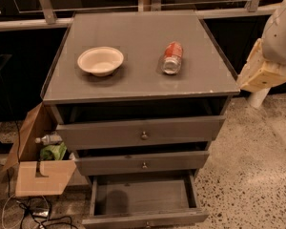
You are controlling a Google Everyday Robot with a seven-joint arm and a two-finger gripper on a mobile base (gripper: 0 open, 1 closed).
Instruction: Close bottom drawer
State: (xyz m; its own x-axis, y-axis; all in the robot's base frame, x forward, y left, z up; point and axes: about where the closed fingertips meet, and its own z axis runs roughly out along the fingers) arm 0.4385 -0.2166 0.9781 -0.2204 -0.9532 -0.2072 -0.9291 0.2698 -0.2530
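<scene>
Camera view: open drawer (143, 198), tool (260, 78) right

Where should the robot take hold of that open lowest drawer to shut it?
The middle of the front panel of the bottom drawer, from the front: it stands pulled straight out, so a central push should slide it in. The gripper hangs right of the cabinet top.
</scene>
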